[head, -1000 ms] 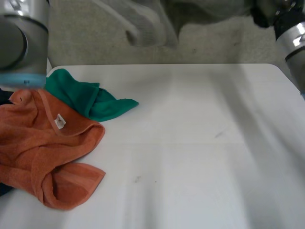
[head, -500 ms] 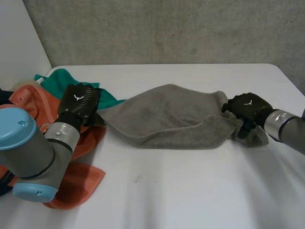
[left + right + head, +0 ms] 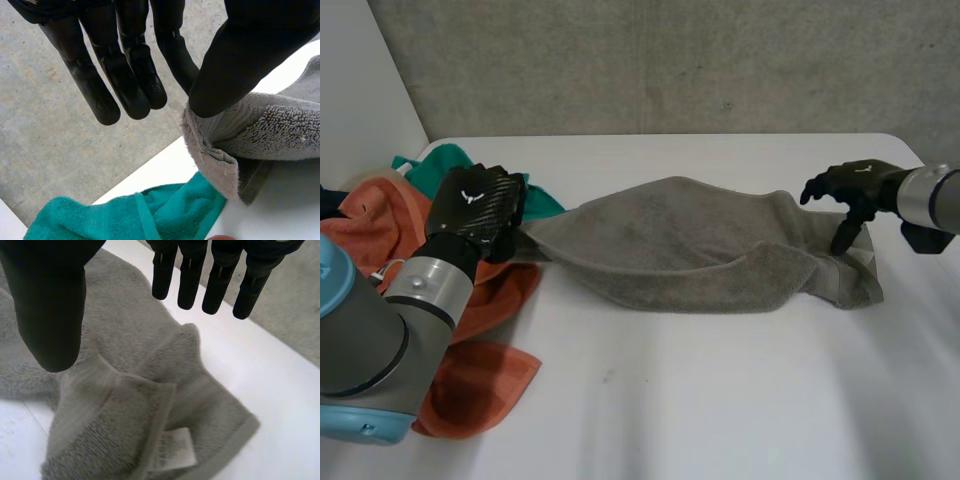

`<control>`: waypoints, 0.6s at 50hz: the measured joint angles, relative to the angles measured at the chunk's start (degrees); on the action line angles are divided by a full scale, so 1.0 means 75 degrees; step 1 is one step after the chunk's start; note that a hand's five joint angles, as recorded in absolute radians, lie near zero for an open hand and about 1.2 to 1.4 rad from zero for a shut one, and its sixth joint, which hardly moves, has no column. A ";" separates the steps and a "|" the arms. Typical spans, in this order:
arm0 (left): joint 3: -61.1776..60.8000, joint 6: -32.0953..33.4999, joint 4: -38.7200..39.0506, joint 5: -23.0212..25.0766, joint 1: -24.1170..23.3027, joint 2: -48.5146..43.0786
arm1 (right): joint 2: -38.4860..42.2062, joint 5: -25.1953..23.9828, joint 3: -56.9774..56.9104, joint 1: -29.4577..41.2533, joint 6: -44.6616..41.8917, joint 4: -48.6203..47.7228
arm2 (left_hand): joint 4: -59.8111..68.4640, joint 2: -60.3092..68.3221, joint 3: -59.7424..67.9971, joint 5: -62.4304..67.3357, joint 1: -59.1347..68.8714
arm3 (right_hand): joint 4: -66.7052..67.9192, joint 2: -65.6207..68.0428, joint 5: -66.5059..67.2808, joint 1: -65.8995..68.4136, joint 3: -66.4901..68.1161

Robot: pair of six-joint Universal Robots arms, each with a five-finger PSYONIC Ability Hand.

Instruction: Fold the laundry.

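Three towels sit on the white surface [image 3: 720,400]: one orange, one grey, one green. Nearest, the orange towel [image 3: 480,385] is bunched at the robot's left, partly covered by the left arm [image 3: 380,340]. The grey towel [image 3: 690,240] stretches across the middle, with a black hand at each end. The left hand [image 3: 475,205] is nearly closed, its thumb [image 3: 240,60] at the towel's raised corner; contact is hard to judge. The right hand [image 3: 855,185] hovers open over the other end, holding nothing, above a white tag [image 3: 172,450] with unreadable print. Farthest, the green towel [image 3: 435,165] lies half hidden behind the left hand.
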 measured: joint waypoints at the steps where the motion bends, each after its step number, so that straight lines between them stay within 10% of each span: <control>1: 0.0007 0.0000 -0.0018 -0.0003 0.0015 -0.0001 | 0.0228 -0.0001 -0.0311 0.0061 0.0092 0.0199 | 0.0000 0.0000 0.0000 0.0000 0.0000 | 0.0000 0.0008 0.0034 0.0000 0.0001; 15: 0.0020 0.0007 -0.0099 0.0029 0.0174 -0.0009 | 0.1555 0.0174 -0.1179 0.0699 0.0170 0.0985 | 0.0000 0.0000 0.0000 0.0000 0.0000 | 0.0332 0.0222 0.0397 0.0299 0.0238; 20: 0.0063 0.0008 -0.0106 0.0044 0.0264 -0.0009 | 0.1516 0.0413 -0.0901 0.0782 0.0056 0.0627 | 0.0000 0.0000 0.0000 0.0001 0.0000 | 0.4644 0.4659 0.4655 0.4647 0.4525; 30: 0.0558 0.0039 -0.0592 0.0019 0.0529 0.0661 | -0.0909 0.0111 0.0256 0.0240 0.0358 -0.0498 | 0.0000 0.0000 0.0000 0.0001 0.0000 | 0.6010 0.5802 0.5743 0.5295 0.5820</control>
